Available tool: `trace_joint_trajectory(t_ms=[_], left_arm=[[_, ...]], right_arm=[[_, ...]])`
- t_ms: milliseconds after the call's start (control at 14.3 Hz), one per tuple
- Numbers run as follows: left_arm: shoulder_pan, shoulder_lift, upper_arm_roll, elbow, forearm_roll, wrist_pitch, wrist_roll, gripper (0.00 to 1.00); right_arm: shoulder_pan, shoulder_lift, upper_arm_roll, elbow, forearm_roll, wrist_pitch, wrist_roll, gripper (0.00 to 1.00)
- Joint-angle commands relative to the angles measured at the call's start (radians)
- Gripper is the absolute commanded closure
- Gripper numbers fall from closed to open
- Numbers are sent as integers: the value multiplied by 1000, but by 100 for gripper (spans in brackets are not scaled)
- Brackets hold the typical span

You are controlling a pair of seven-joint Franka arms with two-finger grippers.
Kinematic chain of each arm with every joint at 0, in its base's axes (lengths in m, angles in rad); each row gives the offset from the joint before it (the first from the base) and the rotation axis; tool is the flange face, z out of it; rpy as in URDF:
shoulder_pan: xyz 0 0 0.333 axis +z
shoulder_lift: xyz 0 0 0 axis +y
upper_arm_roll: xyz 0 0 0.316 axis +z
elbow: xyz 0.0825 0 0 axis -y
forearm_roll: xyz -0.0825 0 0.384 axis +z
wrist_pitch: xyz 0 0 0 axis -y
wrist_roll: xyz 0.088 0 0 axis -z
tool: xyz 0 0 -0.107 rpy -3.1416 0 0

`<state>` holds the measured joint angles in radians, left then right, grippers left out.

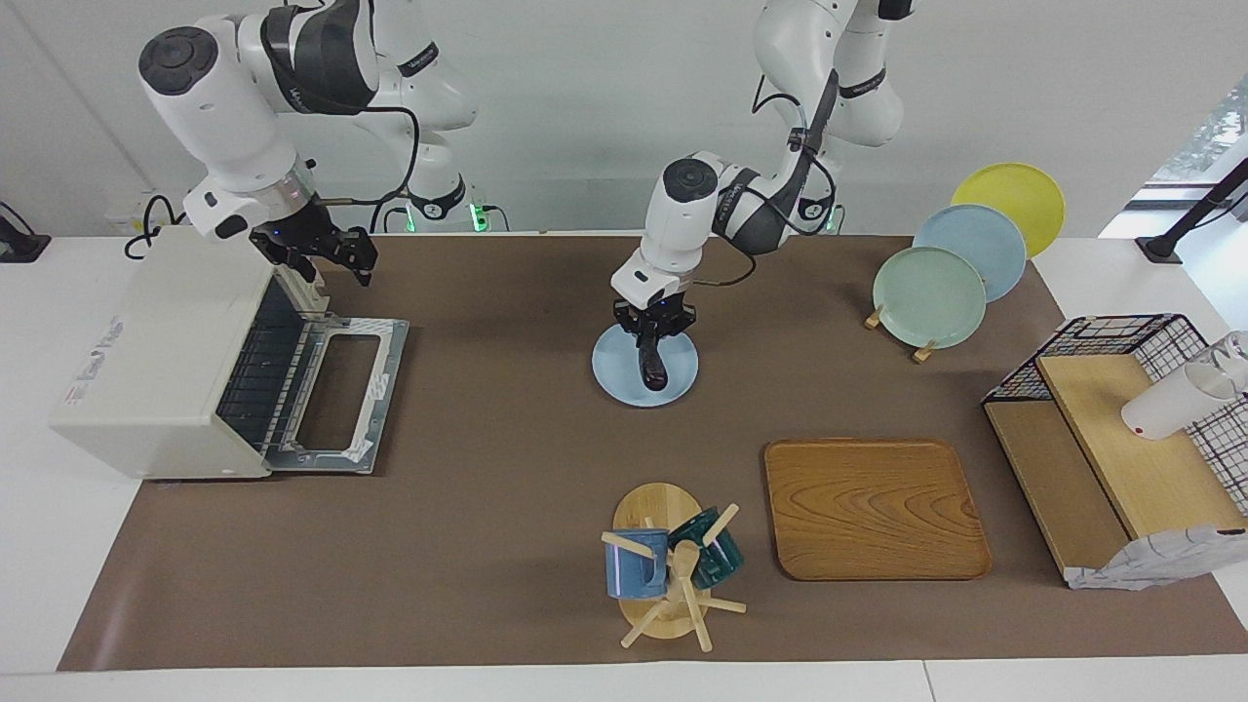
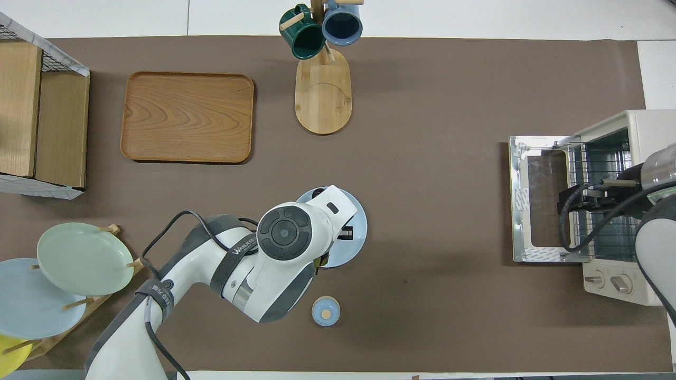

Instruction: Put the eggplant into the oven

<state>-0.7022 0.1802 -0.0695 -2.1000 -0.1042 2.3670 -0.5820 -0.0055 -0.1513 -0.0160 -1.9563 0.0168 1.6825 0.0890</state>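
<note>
Lying on the pale blue plate (image 1: 624,382) at mid-table, the eggplant (image 1: 651,363) runs its long axis roughly 12 to 6 o'clock in the facing view, one end toward the robots and the rounded end pointing away from them. Left pincer (image 1: 651,334): directly over the middle of the eggplant, fingers straddling it across the short axis and narrowed onto it; by appearance a grip is made, though whether the vegetable has left the plate cannot be told. In the overhead view the left arm's wrist covers plate and eggplant only partly, a broad part of the plate and both ends of the eggplant showing. Oven (image 1: 156,361): at the right arm's end of the table, at about 9 o'clock from the plate in the facing view, well apart from it, door (image 1: 341,395) dropped flat and the wire rack (image 1: 255,375) exposed. Right pincer (image 1: 314,252): poised above the oven's open mouth near the door hinge, fingers spread, holding nothing; this arm waits. Judgement: the carry runs sideways from plate to oven mouth, with the eggplant's axis lying across the line of travel, so a turn of the wrist may be needed to feed it in lengthwise. Left arm holds the item; right arm is nearer the oven.
</note>
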Motion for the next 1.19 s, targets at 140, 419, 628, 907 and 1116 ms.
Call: trace_joint_trajectory(t_ms=[140,419,628,907,1116], left_arm=[[30,-24,30,40,0,-69,71,0],[267,-51,28,231,0,-322,278,0],[447,-64,28,353,1,-455,437,0],[555,-134,31,365,41,-517,507,0],[573,-194,31,364,90,-589,507,0]], right_arm=[[-1,-31,7,-39,21,31,-18,18],[144,-16,18,-29,25,72,15,19],[390,172,18,110,22,126,327,19],[626,404,18,318,5,245,521,22],[775,580,18,413,-107,311,702,22]])
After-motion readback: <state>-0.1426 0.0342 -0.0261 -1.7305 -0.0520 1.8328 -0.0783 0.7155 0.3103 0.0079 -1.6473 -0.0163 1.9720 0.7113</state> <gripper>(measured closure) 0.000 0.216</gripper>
